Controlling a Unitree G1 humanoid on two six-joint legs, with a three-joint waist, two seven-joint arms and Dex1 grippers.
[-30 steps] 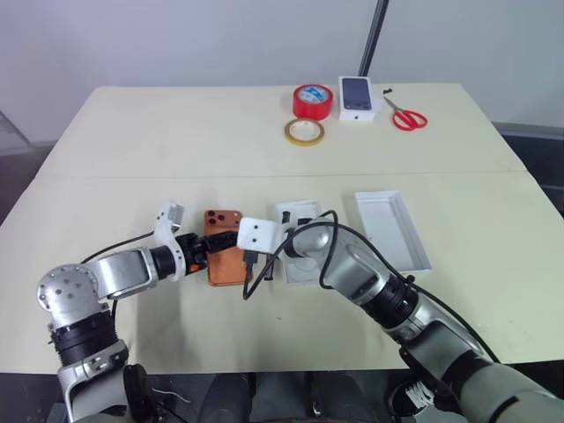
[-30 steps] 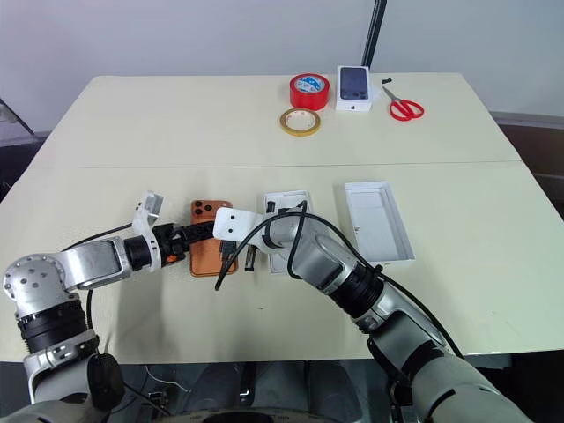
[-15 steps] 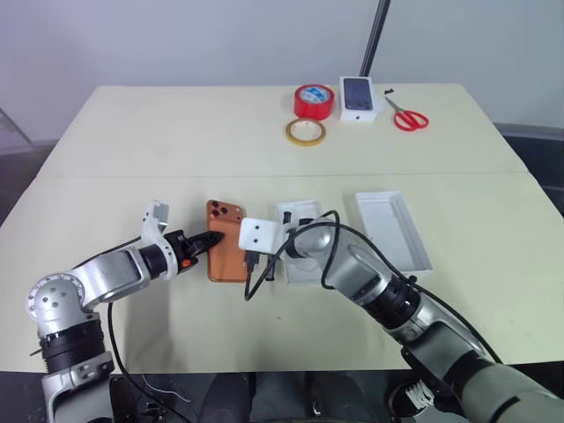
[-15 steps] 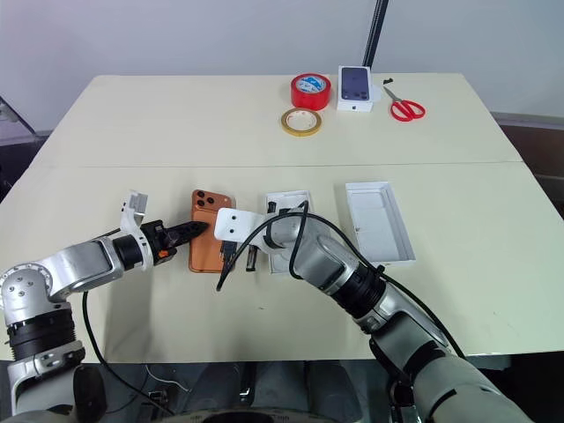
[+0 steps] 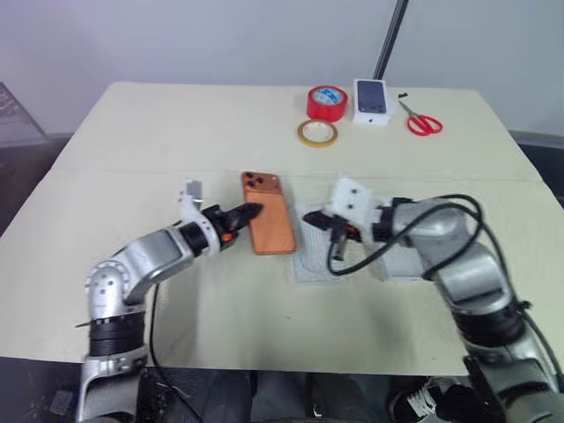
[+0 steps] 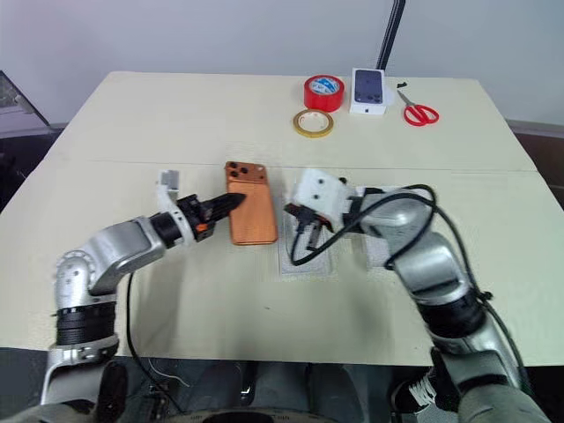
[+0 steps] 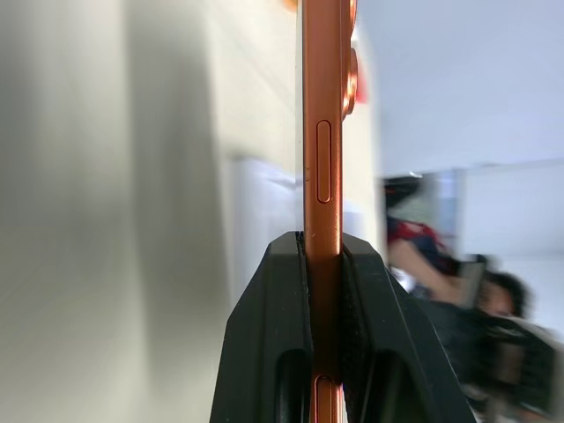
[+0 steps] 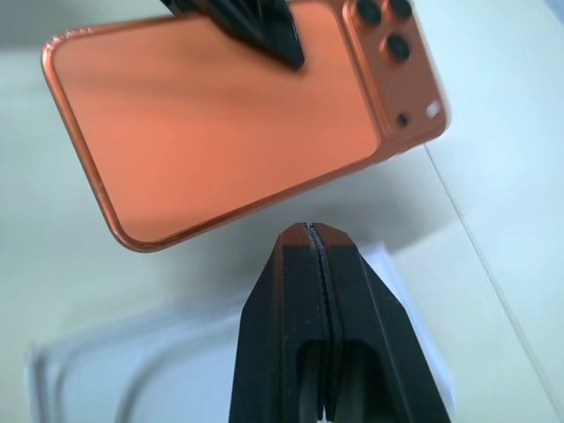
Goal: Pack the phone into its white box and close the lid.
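Note:
The copper-orange phone (image 5: 269,225), camera cluster at its far end, hangs just above the table with my left gripper (image 5: 247,211) shut on its left long edge. In the left wrist view the two fingers (image 7: 286,291) pinch the phone's (image 7: 322,132) thin side. My right gripper (image 5: 309,217) is shut and empty, just right of the phone, above a thin white moulded insert (image 5: 317,257). In the right wrist view its tips (image 8: 308,227) sit just below the phone's back (image 8: 229,115). A white tray (image 5: 401,264) shows behind my right forearm; I cannot tell whether it is the white box or the lid.
At the far edge of the table lie a red tape roll (image 5: 327,101), a yellow tape ring (image 5: 316,133), a small white carton with a phone picture (image 5: 372,90) and red scissors (image 5: 424,122). A black cable loops under my right wrist.
The view has shifted. My left gripper went from open to shut on the phone's edge and raised it. My right gripper drew away to the right, off the phone.

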